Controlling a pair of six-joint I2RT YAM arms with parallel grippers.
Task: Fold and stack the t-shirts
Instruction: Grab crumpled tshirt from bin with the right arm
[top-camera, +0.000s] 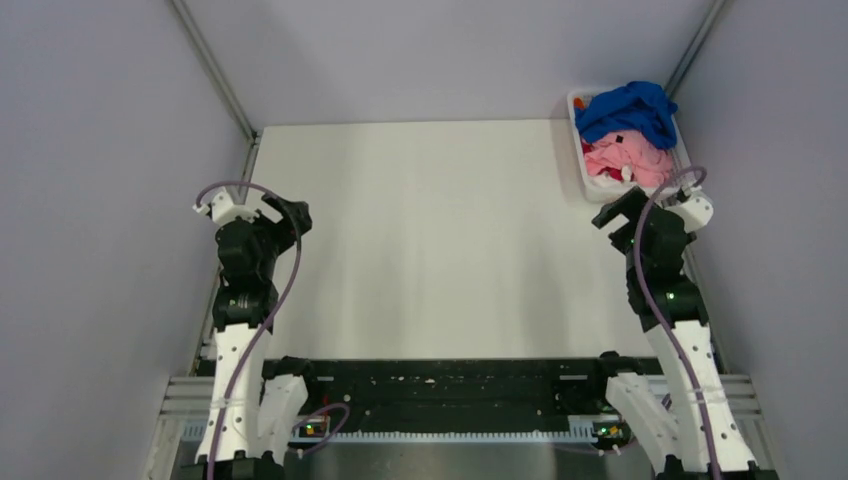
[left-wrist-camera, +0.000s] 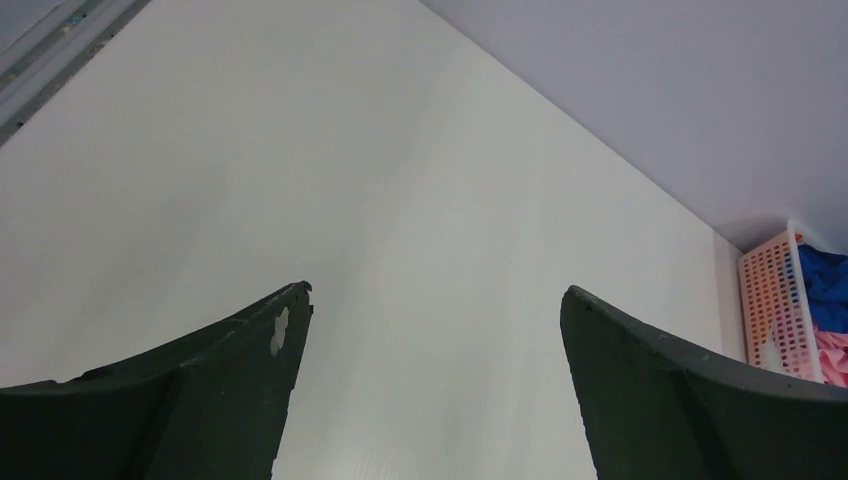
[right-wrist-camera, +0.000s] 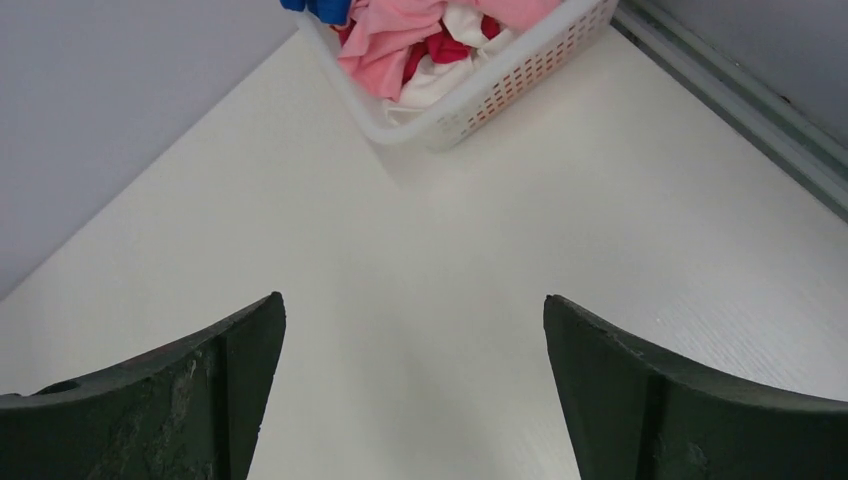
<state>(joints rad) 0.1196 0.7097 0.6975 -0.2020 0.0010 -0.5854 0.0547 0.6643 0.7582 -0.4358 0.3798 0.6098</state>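
The t-shirts lie crumpled in a white lattice basket (top-camera: 590, 183) at the table's far right corner. The royal blue shirt (top-camera: 628, 110) is on top, a pink one (top-camera: 628, 160) below it. The right wrist view shows pink (right-wrist-camera: 385, 40), red (right-wrist-camera: 447, 47) and white (right-wrist-camera: 430, 85) cloth in the basket (right-wrist-camera: 500, 90). The left wrist view shows the basket (left-wrist-camera: 775, 310) with blue cloth (left-wrist-camera: 825, 285) far right. My left gripper (left-wrist-camera: 435, 295) is open and empty over the table's left side. My right gripper (right-wrist-camera: 412, 300) is open and empty just in front of the basket.
The white table (top-camera: 430, 240) is walled by grey panels on three sides. A metal rail (right-wrist-camera: 740, 95) runs along the right edge beside the basket. A black base rail (top-camera: 440, 385) lies at the near edge between the arms.
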